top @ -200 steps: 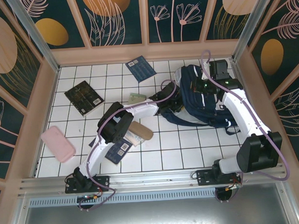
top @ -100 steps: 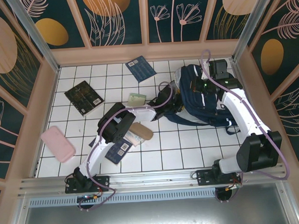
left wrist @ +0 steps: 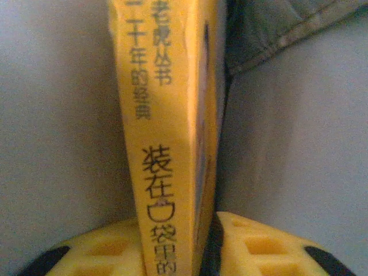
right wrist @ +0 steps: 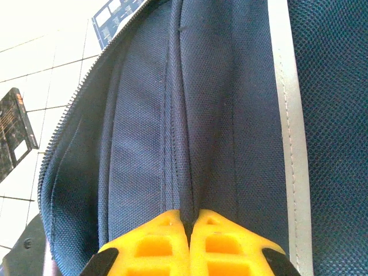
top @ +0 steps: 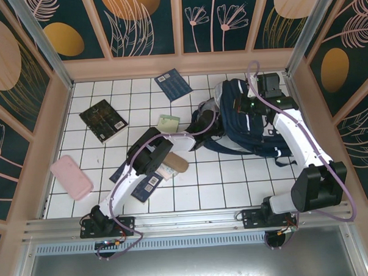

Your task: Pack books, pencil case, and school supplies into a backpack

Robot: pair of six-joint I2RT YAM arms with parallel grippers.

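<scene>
Top external view, from the near edge outward: a navy book [top: 143,187] lies under the left arm's elbow, and a pink pencil case [top: 71,177] sits by the left edge. Further in are a black book [top: 102,121] and a pale green box [top: 168,122]. None of these has moved over the last second.

What has changed is the left arm. It has drawn back a little from the far right corner, leaving the green box more exposed. Its left fingers [left wrist: 98,256] have narrowed and now clamp the yellow book [left wrist: 167,115] at the mouth of the backpack [top: 250,126]. This looks like the start of sliding the book in, with most of the packing still to do.

The book stands on edge in the grip, spine toward the wrist camera. The spine is thin, flat and bright yellow with black characters, and pale fabric lies close on both sides.

The right fingers [right wrist: 155,241] are closed on a fold of navy cloth beside the zip and hold the opening up. Another navy book [top: 173,84] lies by the far edge.
</scene>
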